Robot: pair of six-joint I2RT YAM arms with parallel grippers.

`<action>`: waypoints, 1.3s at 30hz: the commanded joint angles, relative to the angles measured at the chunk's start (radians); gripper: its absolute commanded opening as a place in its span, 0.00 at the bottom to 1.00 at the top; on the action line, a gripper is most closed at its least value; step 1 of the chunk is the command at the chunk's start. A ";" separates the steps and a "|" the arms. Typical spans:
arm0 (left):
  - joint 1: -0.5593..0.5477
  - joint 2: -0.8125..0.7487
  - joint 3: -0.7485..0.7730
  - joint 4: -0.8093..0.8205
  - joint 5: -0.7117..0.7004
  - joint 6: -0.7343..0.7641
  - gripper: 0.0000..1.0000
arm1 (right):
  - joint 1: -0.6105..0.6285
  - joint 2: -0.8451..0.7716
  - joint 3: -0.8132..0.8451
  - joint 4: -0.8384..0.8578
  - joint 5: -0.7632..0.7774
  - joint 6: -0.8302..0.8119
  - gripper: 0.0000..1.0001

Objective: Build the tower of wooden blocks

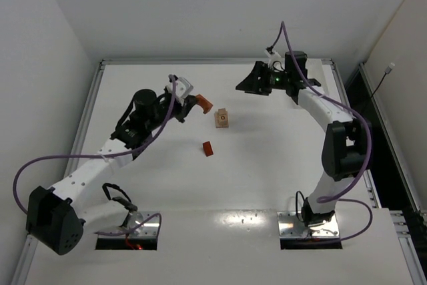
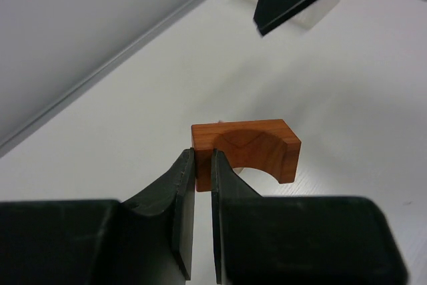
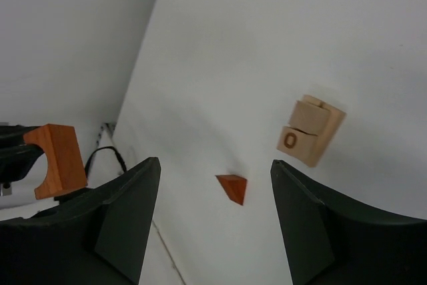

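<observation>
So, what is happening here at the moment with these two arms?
The left gripper is shut on a reddish-orange arch block, held above the table. A small stack of pale tan blocks stands in the middle, with a reddish wedge lying nearby. The right gripper is open and holds nothing.

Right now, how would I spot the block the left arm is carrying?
On the white table, find the left gripper, shut on a reddish-orange block. Unlike the pale tan stack beside it and the small red wedge lying nearer, it has a half-round arch cut into it.
</observation>
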 commanded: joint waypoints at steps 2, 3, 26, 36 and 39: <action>0.047 -0.026 0.012 0.215 0.124 -0.223 0.00 | 0.035 0.009 0.047 0.199 -0.152 0.161 0.65; 0.047 -0.026 0.012 0.230 0.150 -0.241 0.00 | 0.035 0.009 0.047 0.215 -0.166 0.161 0.65; 0.056 0.005 -0.016 0.318 0.272 -0.156 0.00 | 0.145 -0.066 0.099 0.425 -0.413 0.350 0.67; 0.036 0.005 -0.054 0.336 0.281 -0.033 0.00 | 0.174 -0.015 0.079 0.502 -0.617 0.453 0.66; 0.013 -0.033 -0.076 0.347 0.291 0.025 0.00 | 0.174 -0.015 0.058 0.502 -0.617 0.462 0.66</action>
